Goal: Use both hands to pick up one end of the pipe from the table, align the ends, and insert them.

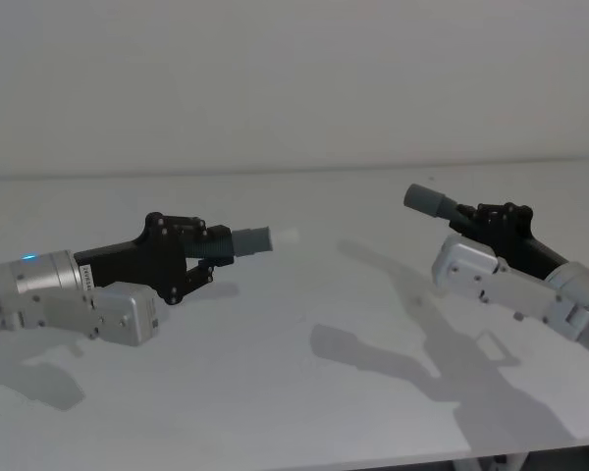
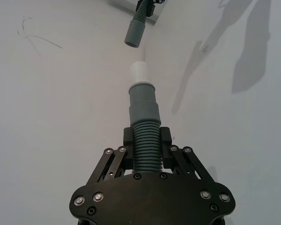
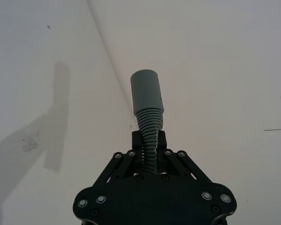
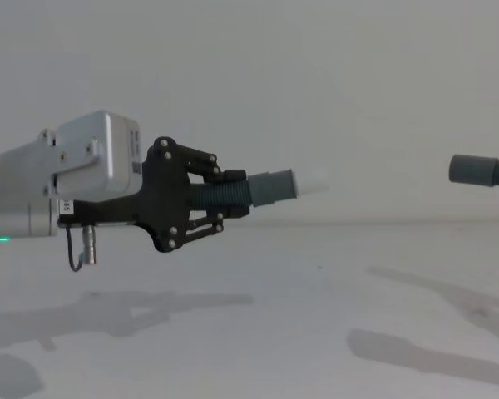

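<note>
My left gripper (image 1: 208,257) is shut on a ribbed dark grey pipe piece (image 1: 238,242), held above the white table (image 1: 304,392). Its grey cuff with a white plug tip (image 1: 286,236) points right. The left wrist view shows that piece (image 2: 144,136) between the fingers, the plug tip (image 2: 140,72) aimed at the other piece's open socket (image 2: 132,36) farther off. My right gripper (image 1: 471,220) is shut on the second pipe piece (image 3: 150,133); its grey socket cuff (image 1: 430,200) points up and left. In the chest view the plug (image 4: 312,182) and the socket cuff (image 4: 476,170) face each other with a wide gap.
The table's far edge (image 1: 294,169) meets a plain light wall. Both arms' shadows (image 1: 412,353) fall on the table below the held pieces.
</note>
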